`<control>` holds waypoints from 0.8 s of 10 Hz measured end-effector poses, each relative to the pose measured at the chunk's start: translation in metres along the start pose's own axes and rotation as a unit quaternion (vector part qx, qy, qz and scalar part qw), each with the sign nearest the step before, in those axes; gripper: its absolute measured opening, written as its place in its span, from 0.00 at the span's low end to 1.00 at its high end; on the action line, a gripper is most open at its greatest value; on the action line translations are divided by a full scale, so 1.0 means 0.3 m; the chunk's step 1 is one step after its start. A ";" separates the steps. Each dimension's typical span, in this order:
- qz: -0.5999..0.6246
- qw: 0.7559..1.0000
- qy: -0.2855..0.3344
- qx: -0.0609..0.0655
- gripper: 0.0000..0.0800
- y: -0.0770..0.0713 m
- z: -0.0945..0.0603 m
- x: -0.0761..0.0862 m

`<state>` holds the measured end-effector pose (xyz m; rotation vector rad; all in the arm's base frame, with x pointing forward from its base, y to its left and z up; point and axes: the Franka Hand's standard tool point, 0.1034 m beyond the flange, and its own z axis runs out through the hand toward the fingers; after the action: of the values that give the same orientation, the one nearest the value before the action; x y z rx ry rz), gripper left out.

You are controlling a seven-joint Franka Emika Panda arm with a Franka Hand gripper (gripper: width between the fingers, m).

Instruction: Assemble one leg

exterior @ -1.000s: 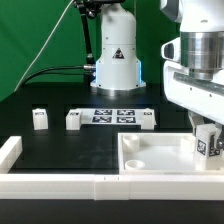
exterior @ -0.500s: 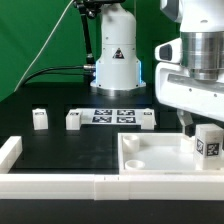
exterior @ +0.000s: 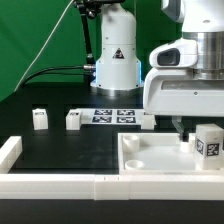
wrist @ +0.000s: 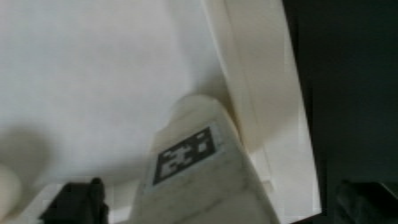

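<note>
Leg (exterior: 207, 141) stood upright in the panel's (exterior: 150, 160) right corner; gripper (exterior: 184, 127) looked open, around it; twisting squarely seemed wise.

a leg (exterior: 207, 141) stands in the panel (exterior: 150, 158)'s near corner, exterior view's right.

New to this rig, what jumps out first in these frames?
The bulky white hand fills the exterior view's right, hovering over the square panel. Between its open fingers a tagged leg stands upright on the panel's right corner. Three more legs sit near the marker board.
</note>
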<state>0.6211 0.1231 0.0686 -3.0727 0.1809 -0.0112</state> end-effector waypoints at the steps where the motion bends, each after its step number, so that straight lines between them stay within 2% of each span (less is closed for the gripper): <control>1: -0.080 0.997 0.002 -0.007 0.81 0.004 -0.002 0.004; 2: -0.131 0.991 0.002 -0.010 0.81 0.011 -0.003 0.006; 3: -0.149 0.989 0.002 -0.011 0.77 0.014 -0.002 0.006; 5: -0.142 0.990 0.002 -0.011 0.43 0.014 -0.002 0.006; 6: -0.142 0.990 0.002 -0.011 0.43 0.014 -0.002 0.006; 7: -0.140 0.990 0.002 -0.011 0.36 0.014 -0.002 0.006; 8: -0.117 0.993 0.002 -0.011 0.36 0.014 -0.002 0.006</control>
<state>0.6223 0.1185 0.0689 -3.0954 -0.1799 -0.0264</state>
